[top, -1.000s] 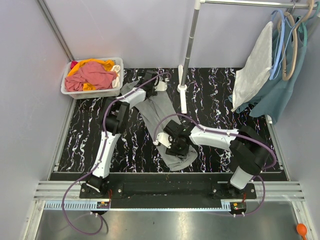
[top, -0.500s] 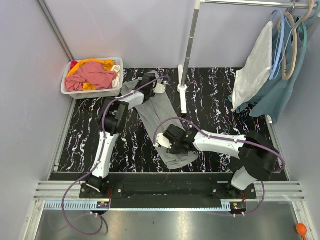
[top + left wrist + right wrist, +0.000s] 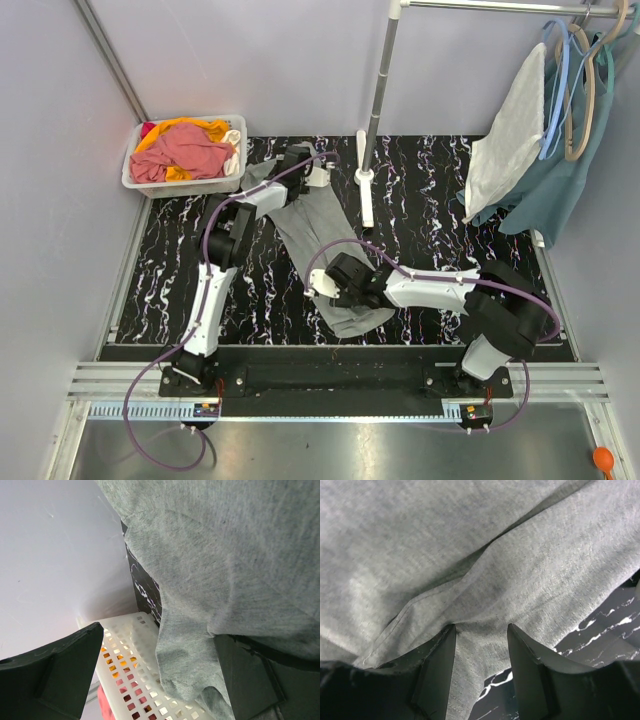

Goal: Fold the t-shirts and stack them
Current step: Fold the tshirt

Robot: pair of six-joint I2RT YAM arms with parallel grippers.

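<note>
Left tool (image 3: 157, 635) gapes wide; right tool (image 3: 480, 627) half-spread on grey t-shirt (image 3: 315, 230), lying lengthwise far-left to near-right.

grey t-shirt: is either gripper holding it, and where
Left gripper open, nothing held. Right gripper straddles the near end of the grey t-shirt; grip cannot be told.

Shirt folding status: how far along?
Done: nothing stacked yet. In hand: the grey t-shirt lies in a narrow strip on the table, left hand open at its far end, right hand at its near end. To do: pink shirt and orange shirt, in the basket.
</note>
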